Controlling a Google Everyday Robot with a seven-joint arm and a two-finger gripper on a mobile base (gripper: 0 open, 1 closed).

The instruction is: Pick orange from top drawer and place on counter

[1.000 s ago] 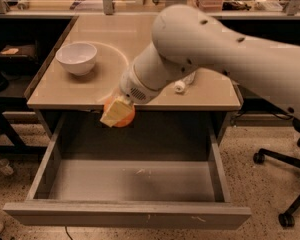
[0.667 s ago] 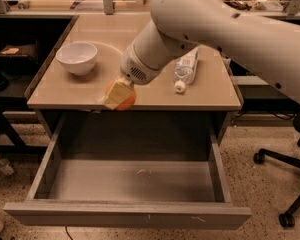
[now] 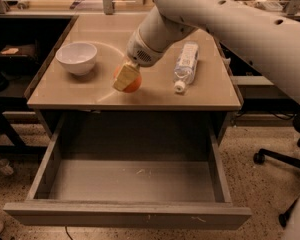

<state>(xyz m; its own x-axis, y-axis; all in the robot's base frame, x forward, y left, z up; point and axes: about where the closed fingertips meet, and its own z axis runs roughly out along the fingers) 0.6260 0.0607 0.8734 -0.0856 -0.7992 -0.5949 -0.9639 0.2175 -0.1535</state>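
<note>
The orange is small, round and orange-red. My gripper is shut on it and holds it over the front middle of the beige counter, just above the surface. A yellowish finger covers most of the fruit. The white arm comes down from the upper right. The grey top drawer stands pulled out wide below the counter, and its floor shows nothing in it.
A white bowl sits on the counter's left. A clear plastic bottle lies on its side at the right. A black office chair base stands on the speckled floor to the right. Dark shelving is at the left.
My gripper has carried the orange up and back from the counter's front edge to above the counter top, slightly to the right.
</note>
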